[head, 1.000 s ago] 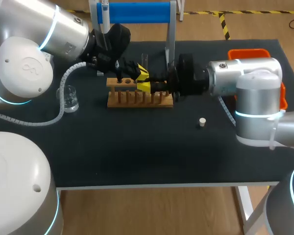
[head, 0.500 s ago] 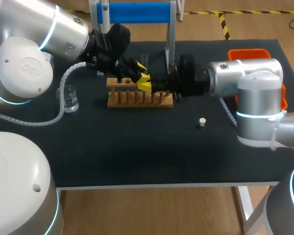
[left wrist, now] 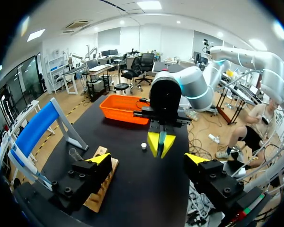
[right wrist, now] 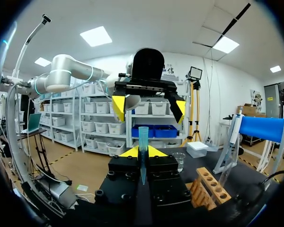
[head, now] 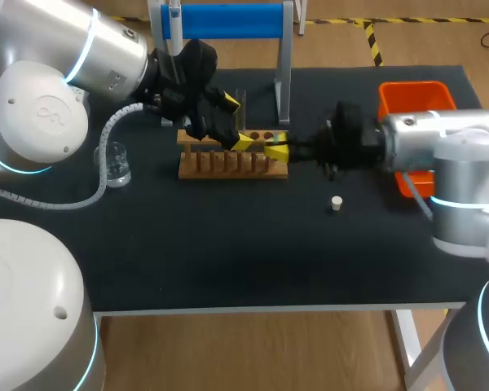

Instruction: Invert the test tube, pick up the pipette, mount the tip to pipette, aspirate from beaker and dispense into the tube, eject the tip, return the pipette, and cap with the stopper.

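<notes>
Clamping pipette tip [right wrist: 143, 144] upright in right hand [head: 275, 151] at rack's [head: 228, 167] right end. Holding left hand [head: 238, 122] above rack, 2 fingers wide apart, empty, giving room.

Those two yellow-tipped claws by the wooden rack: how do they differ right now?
The left gripper's fingers stand wide apart with nothing between them, while the right gripper's are closed on a thin bluish pipette tip. The left gripper comes in over the wooden rack from the left, and the right gripper sits at the rack's right end. Both have yellow fingertips, and they face each other.
</notes>
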`<move>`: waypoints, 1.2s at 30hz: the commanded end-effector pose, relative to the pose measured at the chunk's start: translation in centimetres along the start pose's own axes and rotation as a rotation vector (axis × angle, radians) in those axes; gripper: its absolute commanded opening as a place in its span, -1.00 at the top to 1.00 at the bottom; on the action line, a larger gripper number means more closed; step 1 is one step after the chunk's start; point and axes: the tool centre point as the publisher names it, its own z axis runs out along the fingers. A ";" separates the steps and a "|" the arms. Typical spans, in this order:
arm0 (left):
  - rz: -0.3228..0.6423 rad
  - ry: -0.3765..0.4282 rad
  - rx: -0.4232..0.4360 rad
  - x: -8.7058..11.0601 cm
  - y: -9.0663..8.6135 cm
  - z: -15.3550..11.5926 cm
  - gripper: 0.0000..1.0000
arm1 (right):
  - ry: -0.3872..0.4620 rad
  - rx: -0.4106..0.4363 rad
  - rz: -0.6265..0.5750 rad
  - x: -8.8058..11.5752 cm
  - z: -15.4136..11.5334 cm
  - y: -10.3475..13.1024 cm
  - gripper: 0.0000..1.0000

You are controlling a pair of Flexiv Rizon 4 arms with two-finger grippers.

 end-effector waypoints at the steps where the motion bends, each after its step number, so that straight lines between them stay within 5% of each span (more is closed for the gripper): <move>1: -0.001 0.002 -0.004 0.0 -0.1 -0.1 -1.00 | -0.025 0.006 -0.005 1.6 -5.4 -0.2 1.00; 18: -0.001 0.002 -0.004 0.0 -0.1 -0.1 -1.00 | -0.070 0.014 0.000 2.4 -14.3 -3.0 1.00; 36: -0.001 0.002 -0.004 0.0 -0.1 -0.1 -1.00 | -0.059 0.022 0.051 2.9 -16.8 -5.1 1.00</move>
